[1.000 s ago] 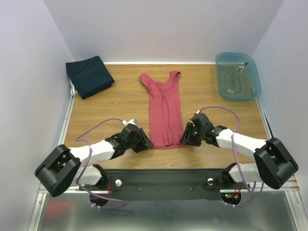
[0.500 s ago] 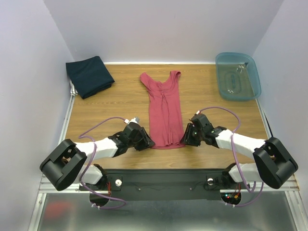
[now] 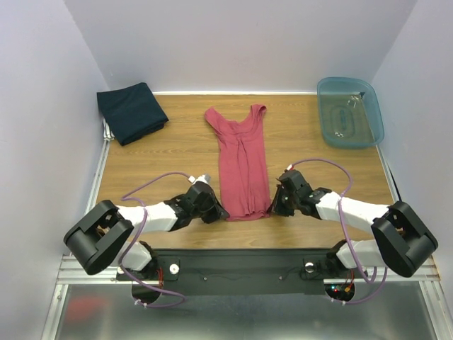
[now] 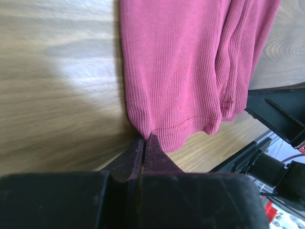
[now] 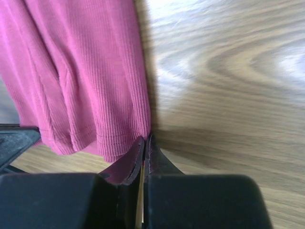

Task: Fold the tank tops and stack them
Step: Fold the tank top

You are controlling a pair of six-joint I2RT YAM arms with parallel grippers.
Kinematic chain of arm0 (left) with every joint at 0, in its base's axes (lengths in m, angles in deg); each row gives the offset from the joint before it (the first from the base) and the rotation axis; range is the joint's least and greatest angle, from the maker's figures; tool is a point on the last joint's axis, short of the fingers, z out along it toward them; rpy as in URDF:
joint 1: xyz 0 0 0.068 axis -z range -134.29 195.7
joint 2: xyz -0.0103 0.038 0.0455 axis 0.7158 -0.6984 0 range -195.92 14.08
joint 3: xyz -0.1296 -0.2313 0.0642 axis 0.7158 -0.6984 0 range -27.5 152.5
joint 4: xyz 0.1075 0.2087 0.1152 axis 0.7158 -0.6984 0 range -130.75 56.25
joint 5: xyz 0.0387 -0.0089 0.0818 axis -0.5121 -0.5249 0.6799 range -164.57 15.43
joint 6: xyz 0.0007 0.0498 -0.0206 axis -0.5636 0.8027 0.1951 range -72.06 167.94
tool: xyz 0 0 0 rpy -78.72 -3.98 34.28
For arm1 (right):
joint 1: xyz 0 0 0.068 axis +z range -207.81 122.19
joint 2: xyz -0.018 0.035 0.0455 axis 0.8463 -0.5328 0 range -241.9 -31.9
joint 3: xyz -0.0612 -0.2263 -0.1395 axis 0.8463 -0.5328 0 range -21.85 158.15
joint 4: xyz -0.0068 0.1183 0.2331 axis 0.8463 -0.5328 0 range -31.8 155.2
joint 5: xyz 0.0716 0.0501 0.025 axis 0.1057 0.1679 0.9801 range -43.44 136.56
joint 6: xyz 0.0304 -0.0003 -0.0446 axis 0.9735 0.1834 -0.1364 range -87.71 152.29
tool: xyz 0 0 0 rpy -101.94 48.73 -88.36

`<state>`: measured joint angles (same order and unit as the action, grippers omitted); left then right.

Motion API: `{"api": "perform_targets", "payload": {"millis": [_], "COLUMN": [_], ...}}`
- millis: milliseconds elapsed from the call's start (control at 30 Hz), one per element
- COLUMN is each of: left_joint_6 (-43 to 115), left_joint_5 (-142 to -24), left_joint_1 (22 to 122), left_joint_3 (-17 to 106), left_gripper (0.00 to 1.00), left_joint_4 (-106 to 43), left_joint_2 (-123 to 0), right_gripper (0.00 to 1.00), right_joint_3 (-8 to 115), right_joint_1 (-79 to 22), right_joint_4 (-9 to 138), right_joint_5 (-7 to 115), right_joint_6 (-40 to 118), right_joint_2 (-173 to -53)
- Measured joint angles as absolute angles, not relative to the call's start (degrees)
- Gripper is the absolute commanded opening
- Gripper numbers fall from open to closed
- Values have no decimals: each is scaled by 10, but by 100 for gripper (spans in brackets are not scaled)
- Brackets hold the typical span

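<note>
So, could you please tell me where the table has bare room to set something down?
Bare wood lies between the navy top and the maroon top, and between it and the blue tub. Crowded near edge: left pincer and right pincer pinch its hem.

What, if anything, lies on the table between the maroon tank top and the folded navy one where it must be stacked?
Nothing visible. Only bare table separates the maroon tank top from the navy tank top at the far left. The blue tub sits far right, off that path.
</note>
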<state>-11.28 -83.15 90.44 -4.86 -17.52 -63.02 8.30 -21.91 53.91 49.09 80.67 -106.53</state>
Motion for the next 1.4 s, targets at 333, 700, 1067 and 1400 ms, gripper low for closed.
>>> {"api": "perform_targets", "payload": {"millis": [333,700,1067,1400], "left_joint_6": [-142,-169,-94,-10], "left_joint_5": [-802,-779,-728,-718], "left_joint_1": [1012,1076,1015,926], "left_joint_3": [-51,-50,60,124], "left_gripper": [0,0,0,0], "left_joint_4": [-256,-432,-512,-499], "left_joint_2": [-584,-491,-521,-579], "right_gripper": [0,0,0,0], "right_joint_3": [78,100,232,311], "right_joint_1": [-121,-23,-23,-23], "right_joint_4": [439,279,255,270], "right_joint_5": [438,370,278,220], "right_joint_6": [823,880,860,820], "right_joint_2": [-993,-918,-1029,-1125]}}
